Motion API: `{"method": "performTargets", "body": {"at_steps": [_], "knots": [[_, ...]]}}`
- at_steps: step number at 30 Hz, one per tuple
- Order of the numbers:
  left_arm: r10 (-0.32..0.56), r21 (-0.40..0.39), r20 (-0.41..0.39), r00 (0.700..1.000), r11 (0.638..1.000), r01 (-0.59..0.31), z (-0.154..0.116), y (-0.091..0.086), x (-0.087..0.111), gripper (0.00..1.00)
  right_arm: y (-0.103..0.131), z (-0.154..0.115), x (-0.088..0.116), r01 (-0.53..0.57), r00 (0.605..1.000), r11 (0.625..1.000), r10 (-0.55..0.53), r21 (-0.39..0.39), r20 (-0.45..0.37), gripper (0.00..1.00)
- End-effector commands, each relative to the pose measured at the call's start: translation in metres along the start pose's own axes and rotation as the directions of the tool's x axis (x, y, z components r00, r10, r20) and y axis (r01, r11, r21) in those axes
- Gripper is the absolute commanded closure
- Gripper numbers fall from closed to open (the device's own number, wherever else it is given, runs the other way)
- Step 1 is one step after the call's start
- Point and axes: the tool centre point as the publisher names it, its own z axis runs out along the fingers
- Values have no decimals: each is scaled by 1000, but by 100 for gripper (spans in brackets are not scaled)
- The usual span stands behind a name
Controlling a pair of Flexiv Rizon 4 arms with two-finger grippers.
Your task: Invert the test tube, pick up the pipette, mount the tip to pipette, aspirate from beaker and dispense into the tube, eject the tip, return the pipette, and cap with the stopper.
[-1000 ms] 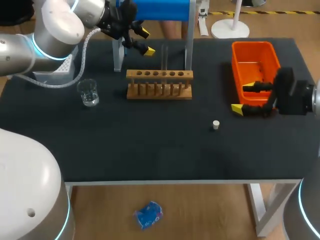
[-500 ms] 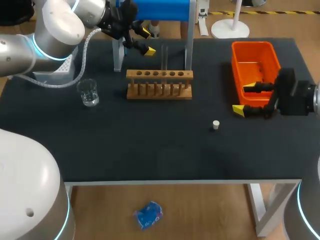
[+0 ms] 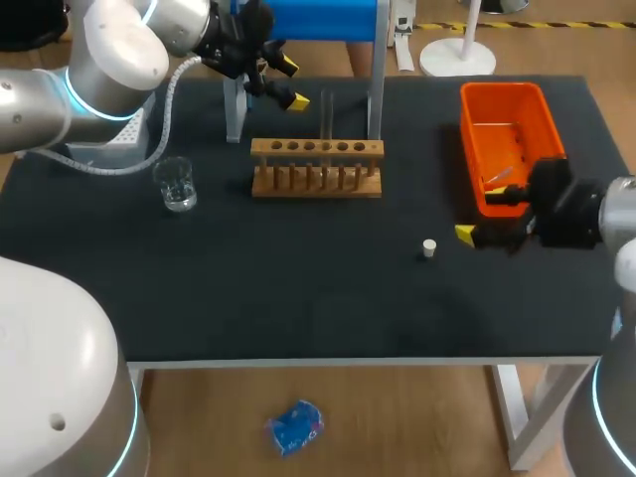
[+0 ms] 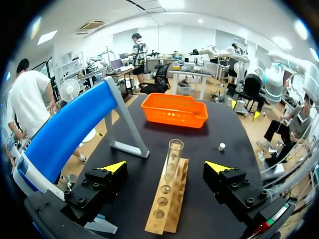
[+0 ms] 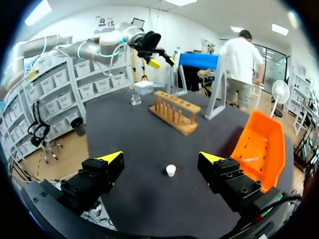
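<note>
The left claw (image 3: pixel 291 84) hangs wide open and empty over the far side of the worktop (image 3: pixel 298 298), at about 11 o'clock from the wooden rack (image 3: pixel 316 169). In the left wrist view, the left claw (image 4: pixel 167 167) has its fingers well apart on either side of the rack (image 4: pixel 167 204). The test tube (image 4: pixel 174 152) stands upright in the rack ahead of them, touched by neither. In the head view the test tube (image 3: pixel 327 114) rises from the rack's right half, mouth up.

The right claw (image 3: pixel 482 214) is also spread wide and grips nothing. It sits just beside the near left corner of the orange bin (image 3: pixel 507 129). The stopper (image 3: pixel 429 247) lies on the worktop at the claw's 8 o'clock, close but apart. From the right wrist, the stopper (image 5: pixel 171 170) sits ahead of the right claw (image 5: pixel 160 158), between the lines of its fingers. The beaker (image 3: pixel 177 185) stands at the rack's 9 o'clock.
</note>
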Motion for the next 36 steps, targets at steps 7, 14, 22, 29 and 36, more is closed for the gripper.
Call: {"method": "performTargets", "body": {"at_steps": [7, 14, 22, 29, 36], "knots": [[-1, -3, -1, 1000, 1000, 1, 0, 0, -1, 0, -33, 39, 0, -33, 999, 999, 32, 37, 27, 0], [-1, -3, -1, 1000, 1000, 1, 0, 0, -1, 0, -41, 49, 0, -39, 998, 998, 37, 55, 42, 0], [-1, -3, -1, 1000, 1000, 1, 0, 0, -1, 0, -41, 49, 0, -39, 998, 998, 37, 55, 42, 0], [-1, -3, -1, 1000, 1000, 1, 0, 0, -1, 0, -50, 62, -7, -70, 996, 995, 66, 73, 55, 0], [-1, -3, -1, 1000, 1000, 1, 0, 0, -1, 0, -51, 70, -8, -81, 995, 993, 76, 82, 57, 5]]}}
